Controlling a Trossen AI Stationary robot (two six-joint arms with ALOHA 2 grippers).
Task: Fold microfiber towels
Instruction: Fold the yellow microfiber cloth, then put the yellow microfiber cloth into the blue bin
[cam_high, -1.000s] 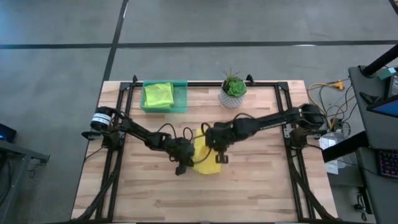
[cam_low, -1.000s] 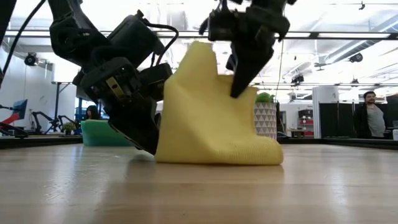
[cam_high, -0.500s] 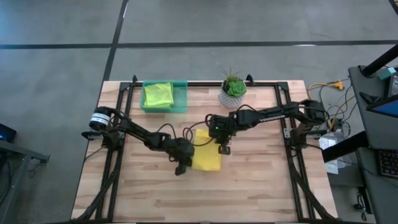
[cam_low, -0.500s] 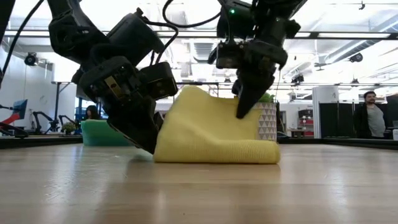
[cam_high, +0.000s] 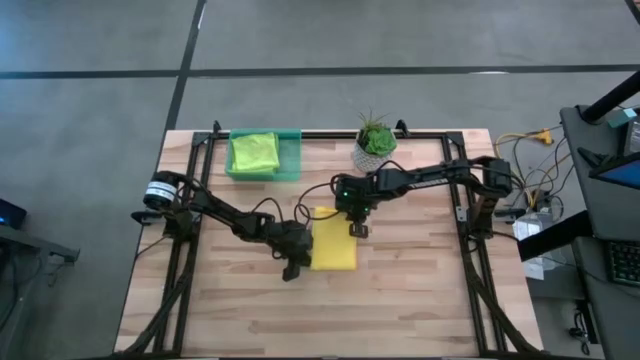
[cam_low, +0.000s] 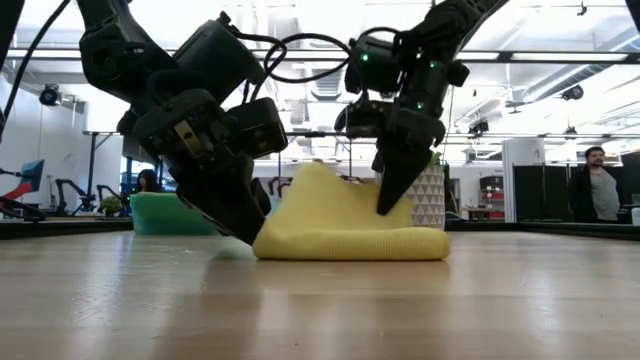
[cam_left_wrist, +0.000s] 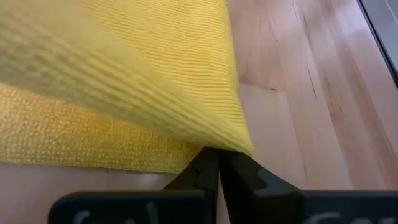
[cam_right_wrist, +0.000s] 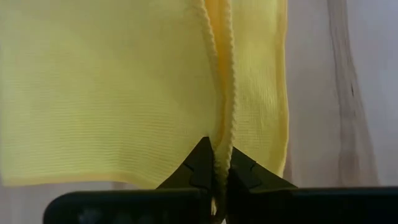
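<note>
**Operator:** Looking down on the light wooden slatted table (cam_high: 400, 290), I see both dark arms meeting near its middle. The left arm reaches in from the left edge, the right arm from the right edge.

**Observer:** Where is the cloth?

**Operator:** The soft yellow microfiber towel (cam_high: 331, 245) lies folded near the table's centre, between the two arms. From table height it sits as a low mound (cam_low: 345, 225), its bottom edge flat on the wood and a peak raised toward its left side.

**Observer:** And the claws?

**Operator:** The left gripper (cam_high: 296, 262) is down at the towel's near left corner, its fingers pressed together and pinching that corner; my left wrist camera shows the cloth's tip caught right at the fingertips (cam_left_wrist: 217, 163). The right gripper (cam_high: 357, 229) is at the towel's far right corner, also clamped, with a doubled hem of the cloth running down between its fingers (cam_right_wrist: 219, 169).

**Observer:** Anything else up there?

**Operator:** A see-through green plastic tray (cam_high: 290, 160) at the far left edge holds a lime green microfiber cloth (cam_high: 254, 152). A small potted plant in a patterned white pot (cam_high: 374, 147) stands at the far edge, near the right arm. A person (cam_low: 598, 195) stands in the room beyond.
</note>
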